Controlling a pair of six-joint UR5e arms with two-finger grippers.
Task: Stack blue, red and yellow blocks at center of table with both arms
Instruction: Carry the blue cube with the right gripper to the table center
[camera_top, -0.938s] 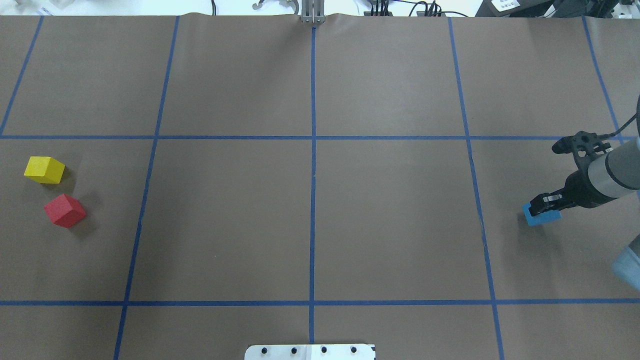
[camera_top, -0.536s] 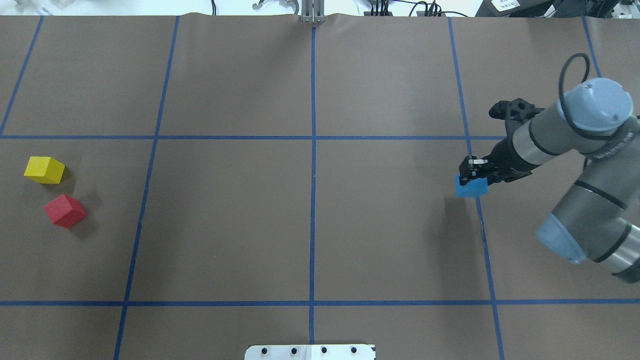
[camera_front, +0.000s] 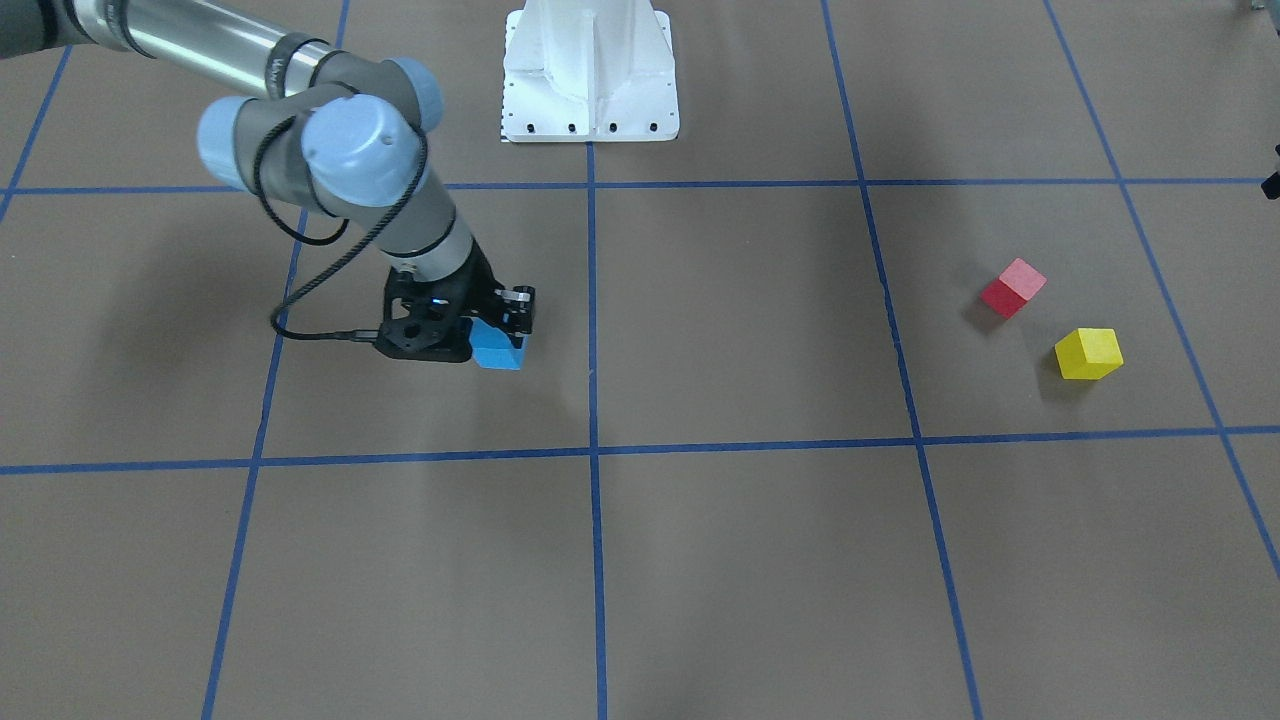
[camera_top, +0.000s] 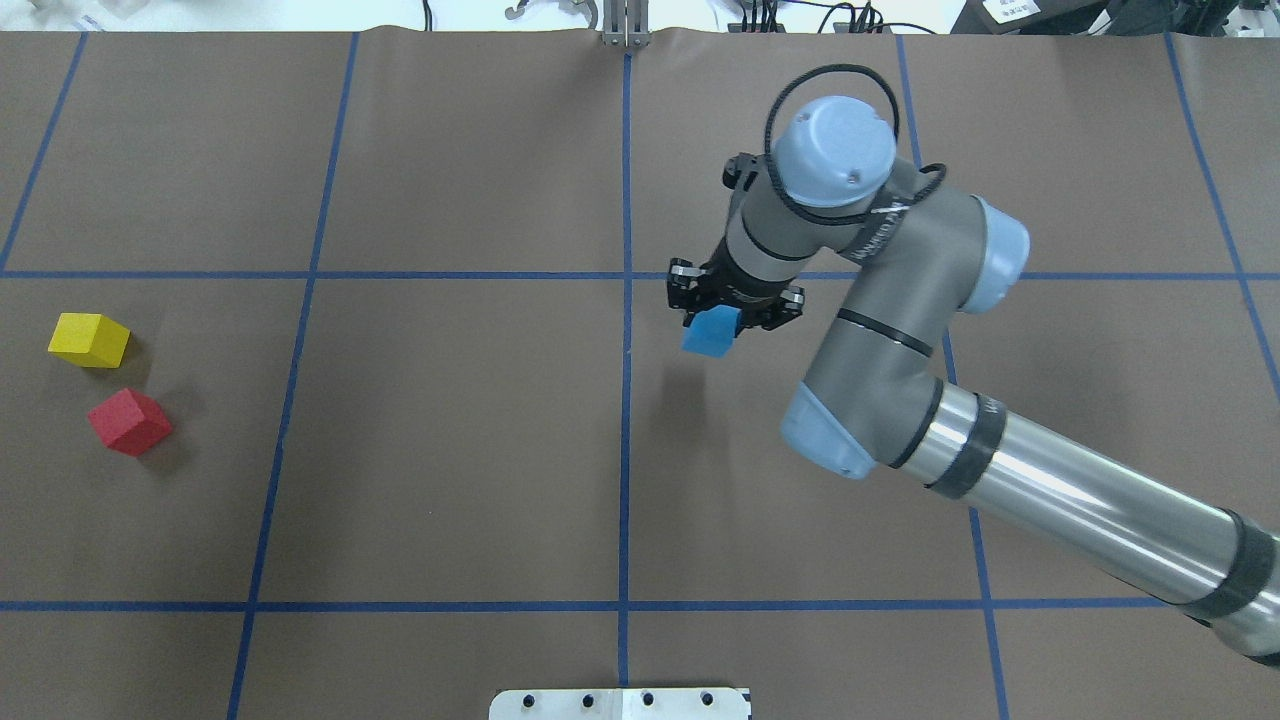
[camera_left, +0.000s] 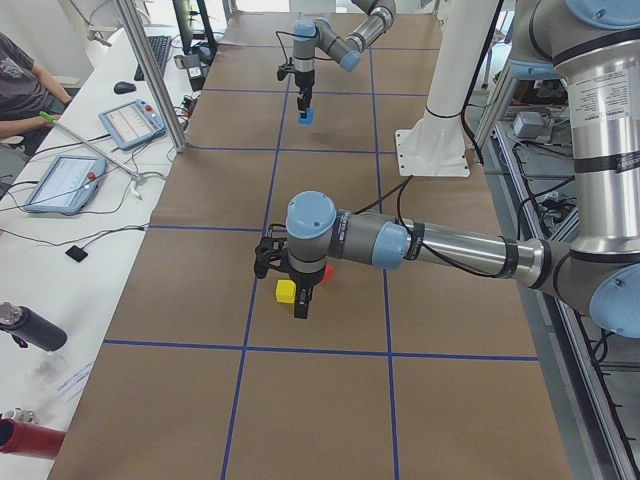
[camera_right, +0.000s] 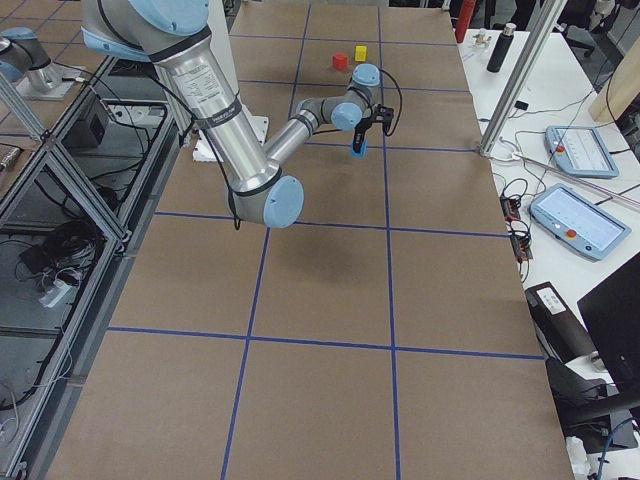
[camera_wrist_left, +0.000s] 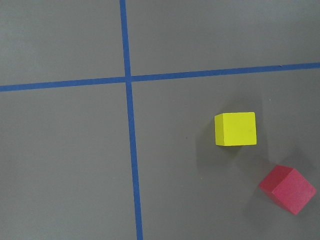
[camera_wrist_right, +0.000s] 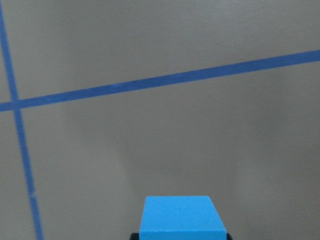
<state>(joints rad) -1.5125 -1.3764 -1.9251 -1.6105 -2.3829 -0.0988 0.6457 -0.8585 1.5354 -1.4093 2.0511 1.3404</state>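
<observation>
While right claw (camera_top: 724, 320) grips blue block (camera_top: 709, 335) | brown table (camera_top: 450, 450) | tape grid (camera_top: 625, 470)

Blue cube (camera_top: 710, 332) hangs near centre; red cube (camera_top: 130, 421) lies beside yellow cube (camera_top: 89, 339).

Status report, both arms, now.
Right gripper shut on blue block, raised just beside centre line. Left gripper above yellow block and red block, open or shut unclear. Nothing blocking centre.
</observation>
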